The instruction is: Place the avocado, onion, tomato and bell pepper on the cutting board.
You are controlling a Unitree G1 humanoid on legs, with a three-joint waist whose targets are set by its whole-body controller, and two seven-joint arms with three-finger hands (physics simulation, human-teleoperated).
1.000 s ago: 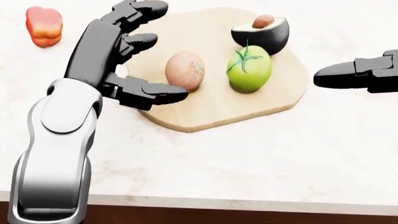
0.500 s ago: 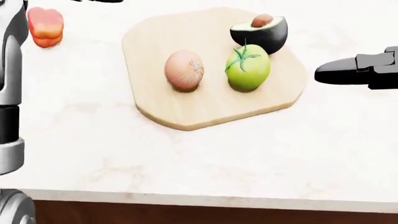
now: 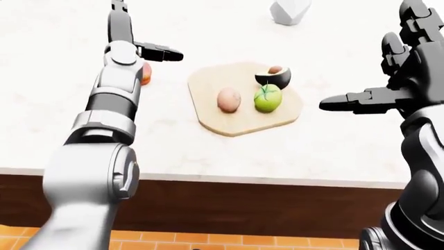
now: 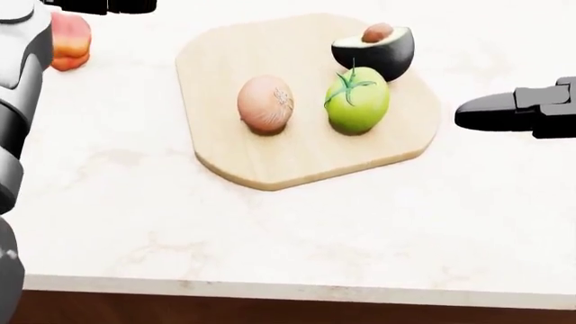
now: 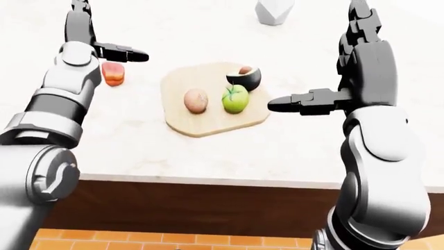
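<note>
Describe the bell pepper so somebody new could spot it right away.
Find the wooden cutting board on the pale counter. Left of it, off the board, sits the bell pepper, red-orange, the only vegetable not on the wood.

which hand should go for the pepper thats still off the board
Left. The bell pepper lies on the counter left of the cutting board, right beside the open left hand. The right hand hovers open on the board's far right, with the onion, tomato and avocado between.

Left hand (image 5: 87, 36) lifted off the cutting board (image 4: 270, 155), now raised open above the bell pepper (image 5: 112, 73)
</note>
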